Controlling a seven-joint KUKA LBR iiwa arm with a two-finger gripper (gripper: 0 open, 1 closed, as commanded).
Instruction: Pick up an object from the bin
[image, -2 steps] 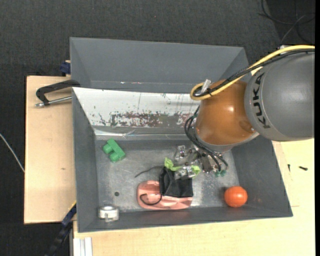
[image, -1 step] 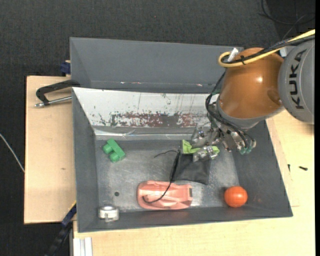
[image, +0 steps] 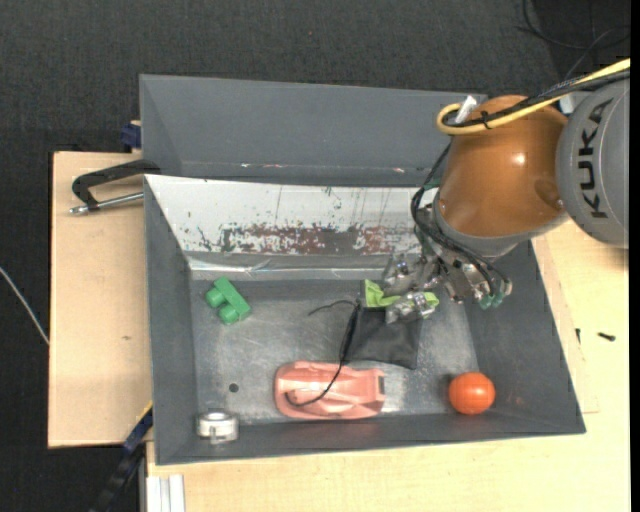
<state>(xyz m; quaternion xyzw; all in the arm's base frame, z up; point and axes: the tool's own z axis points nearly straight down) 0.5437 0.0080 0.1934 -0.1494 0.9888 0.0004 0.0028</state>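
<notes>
My gripper (image: 412, 292) hangs under the orange wrist cover in the right middle of the bin, low over the upper edge of a black floppy pouch (image: 385, 338). A small light-green piece (image: 378, 294) sits right at the gripper's left side, touching the pouch's top; whether it is held is hidden. A thin black cord (image: 345, 350) runs from the pouch down over a flat pink packet (image: 330, 390) at the front of the bin.
An orange ball (image: 471, 393) lies at the front right, a green plastic block (image: 228, 301) at the left, and a small silver cap (image: 217, 427) in the front left corner. The arm and its cover hide the bin's right rear part.
</notes>
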